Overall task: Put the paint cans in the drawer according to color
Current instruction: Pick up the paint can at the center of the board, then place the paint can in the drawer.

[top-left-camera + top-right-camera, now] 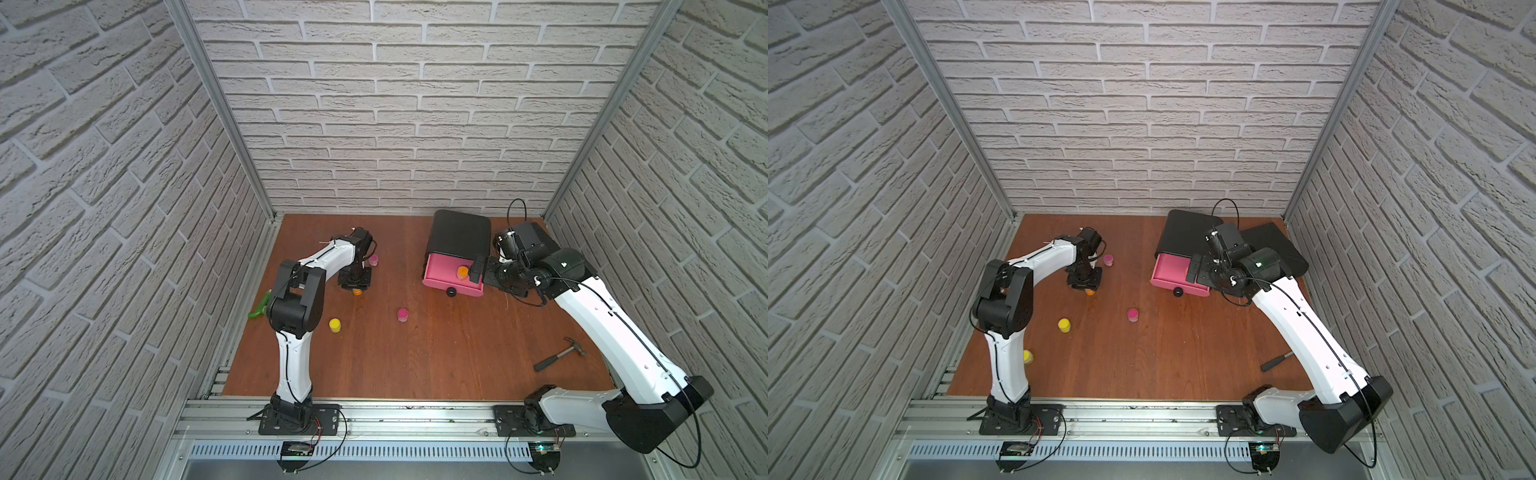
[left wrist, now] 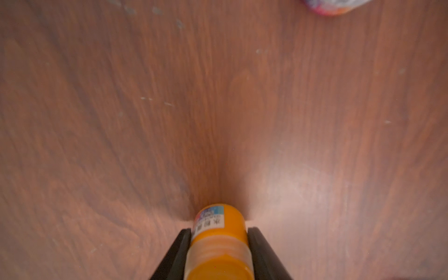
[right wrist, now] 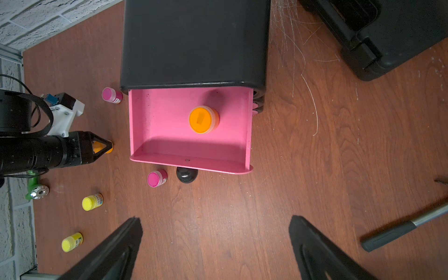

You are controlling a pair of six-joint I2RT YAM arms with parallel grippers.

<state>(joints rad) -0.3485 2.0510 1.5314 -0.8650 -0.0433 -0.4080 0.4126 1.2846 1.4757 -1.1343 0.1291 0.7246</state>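
Observation:
My left gripper (image 2: 219, 229) is shut on an orange paint can (image 2: 219, 242), its fingers pressed to both sides, low over the floor; the can also shows in a top view (image 1: 357, 291). The black drawer cabinet (image 3: 194, 43) has its top pink drawer (image 3: 157, 121) pulled out, with another orange can (image 3: 203, 119) standing inside. My right gripper (image 3: 215, 221) hangs open and empty above the floor in front of the drawer. Two pink cans (image 3: 112, 95) (image 3: 157, 178) and two yellow cans (image 3: 92, 202) (image 3: 71, 242) stand on the floor.
A grey hammer (image 1: 559, 355) lies at the front right. A green tool (image 1: 259, 307) rests by the left wall behind my left arm. A flat black case (image 3: 388, 36) sits beside the cabinet. The drawer's black knob (image 1: 451, 292) juts forward.

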